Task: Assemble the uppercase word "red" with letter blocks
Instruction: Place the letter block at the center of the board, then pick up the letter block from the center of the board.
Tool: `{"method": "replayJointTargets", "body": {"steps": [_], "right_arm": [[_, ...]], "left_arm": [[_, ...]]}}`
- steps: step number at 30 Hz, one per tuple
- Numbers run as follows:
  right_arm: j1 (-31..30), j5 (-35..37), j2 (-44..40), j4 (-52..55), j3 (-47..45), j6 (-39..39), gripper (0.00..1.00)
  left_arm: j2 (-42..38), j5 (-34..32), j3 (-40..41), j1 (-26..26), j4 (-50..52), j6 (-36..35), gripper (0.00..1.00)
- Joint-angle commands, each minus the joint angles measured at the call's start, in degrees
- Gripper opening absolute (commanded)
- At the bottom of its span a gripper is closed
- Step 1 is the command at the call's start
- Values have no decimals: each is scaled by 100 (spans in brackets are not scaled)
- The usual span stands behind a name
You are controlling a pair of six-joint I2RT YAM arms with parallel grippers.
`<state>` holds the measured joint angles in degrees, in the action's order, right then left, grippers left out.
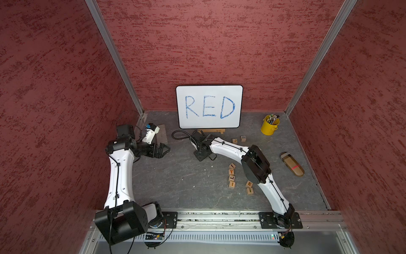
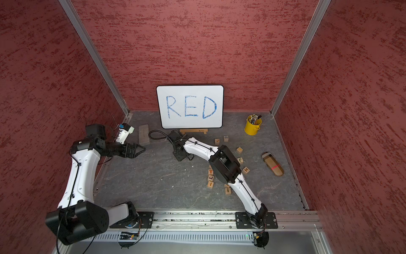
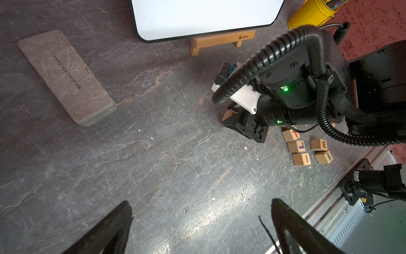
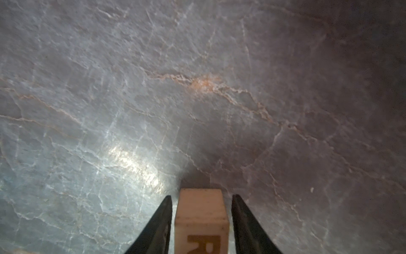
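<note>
Right gripper [image 4: 202, 196]: pointing down at the table in front of the whiteboard [image 1: 209, 92], below its left half. The jaws are slightly parted. The R block [image 4: 201, 211] stands between them with a thin gap on each side, so neither finger touches it. Its lettered face is towards the wrist camera, and only the top of the R is in shot. From the left wrist, just one wooden corner shows beside the gripper. Cannot tell if the block sits flat on the table.

Left gripper [image 1: 165, 150]: off the whiteboard's lower left corner, above the table, jaws spread wide with nothing between them.

E block [image 1: 243, 138]: just in front of the whiteboard's lower right corner, beside a J block [image 1: 235, 140].

Second E block [image 1: 249, 183]: well in front of the whiteboard, towards its right side, just beside an i block [image 1: 250, 190].
</note>
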<state>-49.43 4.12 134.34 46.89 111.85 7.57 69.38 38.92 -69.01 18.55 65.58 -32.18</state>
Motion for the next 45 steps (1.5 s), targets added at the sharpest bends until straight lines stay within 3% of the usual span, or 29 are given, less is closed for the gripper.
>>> {"method": "replayJointTargets", "body": {"steps": [1, 6, 8, 12, 15, 19, 24, 29, 35, 45], "right_arm": [[-8, 120, -365, -344, -78, -14, 47], [55, 283, -805, -330, -141, 16, 47], [120, 460, -1065, -420, -407, 36, 46], [528, 583, -1690, -669, -1223, 288, 44], [950, 563, -2376, -951, -2006, 626, 43], [1462, 408, -3511, -1396, -3015, 929, 41], [1787, 499, -4640, -1510, -3883, 1094, 40], [1839, 618, -5297, -1479, -4363, 1245, 39], [1884, 594, -5554, -1641, -4648, 1320, 39], [1936, 569, -5428, -1639, -4585, 1160, 39]], "left_arm": [[28, 95, -137, -76, -43, 101, 100], [230, 9, -372, -283, 84, 85, 100], [284, -313, -399, -496, -37, 184, 100], [444, -1016, -418, -1263, -268, 230, 100], [683, -1128, -479, -1838, -363, 293, 100], [1213, -1292, -595, -2604, -623, 414, 100], [2100, -1996, -642, -3568, -1381, 532, 99], [3048, -2265, -951, -3992, -1768, 952, 95], [3908, -2485, -1192, -4396, -1944, 974, 86], [4230, -2950, -1086, -4641, -2332, 662, 81]]}}
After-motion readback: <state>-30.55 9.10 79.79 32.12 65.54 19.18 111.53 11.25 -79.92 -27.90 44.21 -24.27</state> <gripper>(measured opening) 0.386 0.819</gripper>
